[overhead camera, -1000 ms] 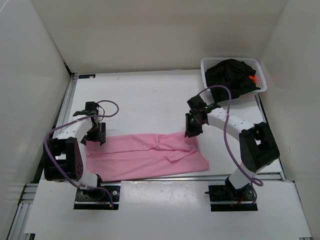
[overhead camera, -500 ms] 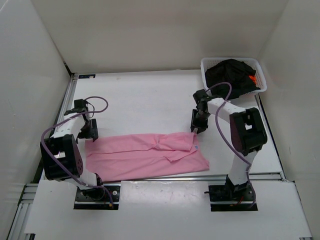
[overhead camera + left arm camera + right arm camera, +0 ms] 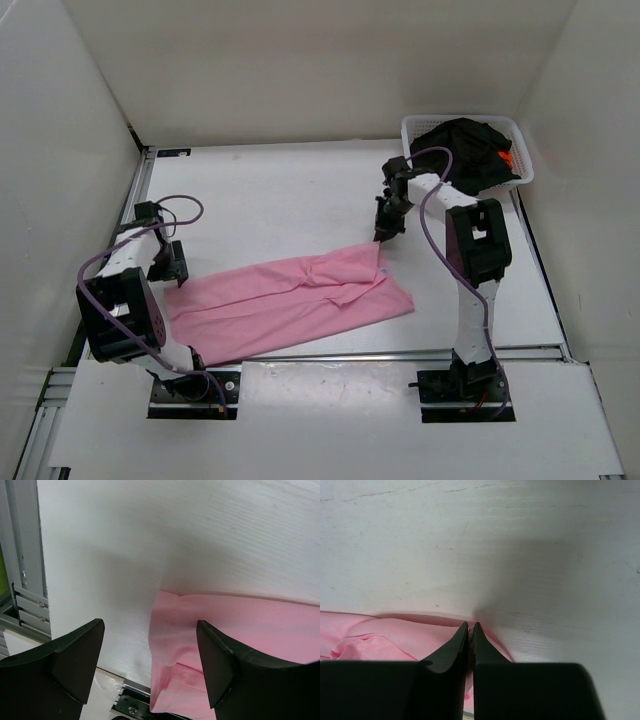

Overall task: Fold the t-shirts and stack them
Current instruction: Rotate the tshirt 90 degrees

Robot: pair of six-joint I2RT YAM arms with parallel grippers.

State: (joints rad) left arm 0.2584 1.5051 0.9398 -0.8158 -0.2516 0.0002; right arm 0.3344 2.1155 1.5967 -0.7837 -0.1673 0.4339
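Note:
The light pink t-shirt (image 3: 290,300) lies folded into a long band across the near half of the table. My right gripper (image 3: 381,236) is at its far right corner, and the right wrist view shows that gripper (image 3: 470,625) shut with a sliver of the pink cloth (image 3: 380,640) pinched between the tips. My left gripper (image 3: 175,272) hangs open over the shirt's left end. In its wrist view the left gripper (image 3: 150,625) has wide jaws, and the pink edge (image 3: 240,625) lies below them, untouched. The black t-shirt (image 3: 455,150) fills the basket, with a bit of the orange t-shirt (image 3: 506,158) showing beside it.
The white mesh basket (image 3: 408,135) stands at the far right corner. White walls close the table on three sides. An aluminium rail (image 3: 25,595) runs along the left edge, close to my left gripper.
My right gripper shut on the shirt's far right corner and drew it towards the back. My left arm shifted left, off the cloth, staying open.

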